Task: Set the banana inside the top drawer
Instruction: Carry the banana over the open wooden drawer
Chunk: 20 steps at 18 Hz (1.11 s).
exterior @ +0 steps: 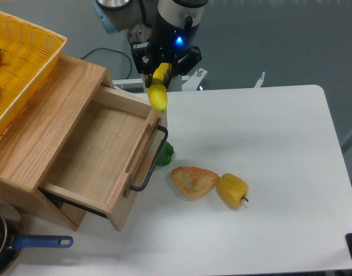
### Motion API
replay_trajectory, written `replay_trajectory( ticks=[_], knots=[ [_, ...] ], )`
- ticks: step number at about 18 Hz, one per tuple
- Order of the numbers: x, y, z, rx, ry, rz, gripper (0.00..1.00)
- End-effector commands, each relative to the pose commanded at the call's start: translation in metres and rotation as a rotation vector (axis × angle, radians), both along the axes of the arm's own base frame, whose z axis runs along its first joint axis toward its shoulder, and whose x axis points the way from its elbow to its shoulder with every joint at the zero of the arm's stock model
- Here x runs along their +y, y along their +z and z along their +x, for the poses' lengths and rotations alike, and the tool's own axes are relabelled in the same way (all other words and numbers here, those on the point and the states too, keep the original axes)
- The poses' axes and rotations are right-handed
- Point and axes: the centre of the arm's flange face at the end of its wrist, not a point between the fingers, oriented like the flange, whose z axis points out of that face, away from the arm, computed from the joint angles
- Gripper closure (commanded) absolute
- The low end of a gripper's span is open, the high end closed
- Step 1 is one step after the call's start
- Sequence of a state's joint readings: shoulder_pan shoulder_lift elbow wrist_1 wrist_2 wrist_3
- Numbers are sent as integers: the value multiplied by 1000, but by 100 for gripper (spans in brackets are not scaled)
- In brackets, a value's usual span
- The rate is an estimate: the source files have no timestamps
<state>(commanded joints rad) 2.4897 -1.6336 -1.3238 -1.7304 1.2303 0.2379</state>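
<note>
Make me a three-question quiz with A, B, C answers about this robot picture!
1. Where is the banana?
A. lying inside the drawer
B. held in the gripper, up by the drawer's front corner
C. on the table next to the pepper

2. What colour is the pepper beside the pastry?
A. yellow
B. red
C. purple

3. How is the drawer?
A. shut tight
B. taken out and lying on the table
C. pulled open with nothing seen inside

Answers:
1. B, the gripper is closed on the banana's top and the banana hangs down in the air.
2. A, it is bright yellow with a small stem.
3. C, its bare wooden bottom shows and the black handle sticks out in front.
</note>
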Motion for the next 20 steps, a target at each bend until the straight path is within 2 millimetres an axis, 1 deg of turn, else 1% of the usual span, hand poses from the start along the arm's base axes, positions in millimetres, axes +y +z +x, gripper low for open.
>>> replay_trajectory(
  ticks=[1,3,6,8,10,12,20],
  knots=[
    [3,-1,-1,2,6,2,91],
    [10,-4,4,1,-2,1,91],
    [17,-3,5,1,-9,4,91],
    [25,-3,7,6,9,11,91],
    [37,-3,14,12,30,16,91],
    [41,-7,18,5,30,11,91],
    [44,-6,21,-9,49,20,91]
  ],
)
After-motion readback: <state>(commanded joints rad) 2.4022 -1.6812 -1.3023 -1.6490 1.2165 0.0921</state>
